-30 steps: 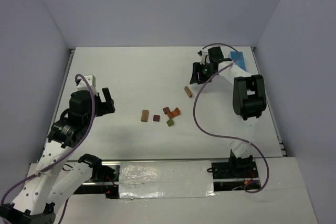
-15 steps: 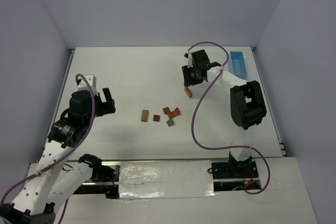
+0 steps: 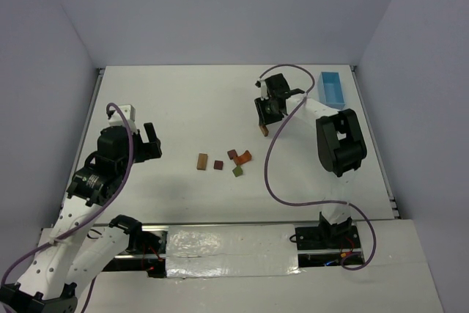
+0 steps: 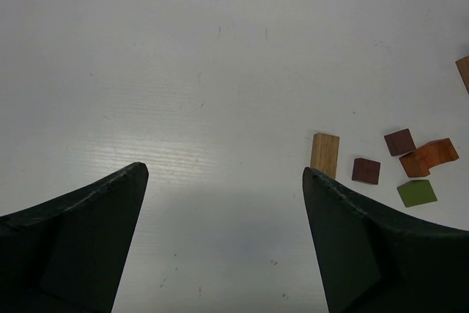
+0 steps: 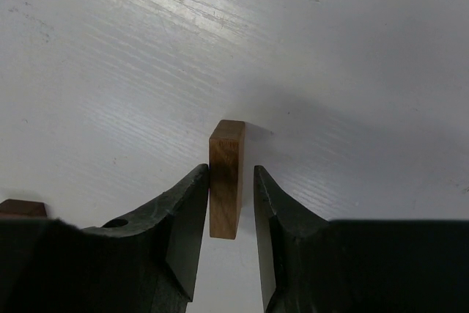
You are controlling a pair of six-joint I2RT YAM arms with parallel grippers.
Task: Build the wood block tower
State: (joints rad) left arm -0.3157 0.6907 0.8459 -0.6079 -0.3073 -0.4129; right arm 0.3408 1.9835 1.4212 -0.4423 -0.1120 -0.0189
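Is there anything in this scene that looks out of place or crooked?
Nothing looks damaged. One brown block lies apart from the other blocks, farther back, between the fingers of the right tool. In the group, the orange block sits askew against a dark red block.

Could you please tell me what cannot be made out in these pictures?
Top view: the orange block is too small to judge its shape.
Left wrist view: a brownish piece is cut off by the right edge.
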